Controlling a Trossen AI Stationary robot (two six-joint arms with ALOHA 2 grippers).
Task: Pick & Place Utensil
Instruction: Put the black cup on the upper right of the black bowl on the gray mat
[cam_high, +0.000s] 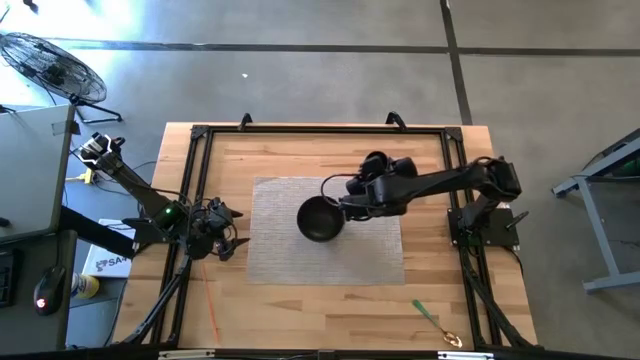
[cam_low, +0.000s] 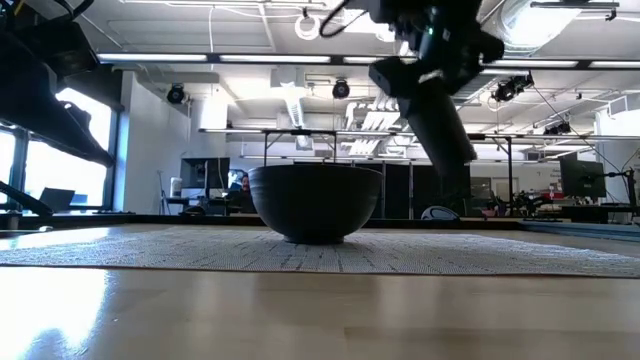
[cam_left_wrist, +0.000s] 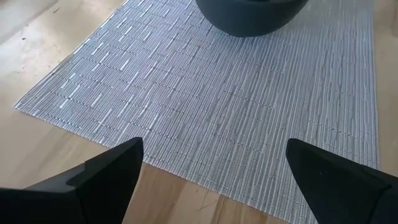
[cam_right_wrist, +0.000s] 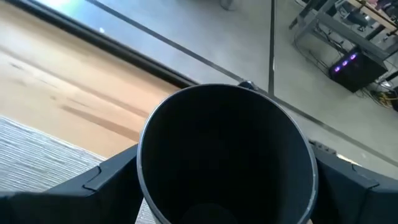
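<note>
Overhead, a pale wooden table (cam_high: 300, 310) framed by a black rail carries a grey woven placemat (cam_high: 280, 255) at its centre, with bare wood open on every side of it. A dark, round bowl (cam_high: 320, 219) sits on the mat, near the mat's centre; from table height its matte, smooth wall curves down to a narrow foot, upright on the ribbed weave.

The right gripper (cam_high: 345, 205) reaches in from the table's right edge and holds a dark cup in the air, up and to the right of the bowl — its wrist camera looks into the cup's dark hollow, one finger on each side of it. Those fingers are closed on the cup.

The left gripper (cam_high: 232, 243) rests low near the mat's left edge, its two dark fingers (cam_left_wrist: 106, 174) spread wide apart and holding nothing, pointed across the mat toward the bowl.

The utensil (cam_high: 436, 323) — a thin piece with a green handle and a gold-coloured end — lies flat on bare wood near the table's front right corner, well apart from the mat, the bowl and both grippers.
</note>
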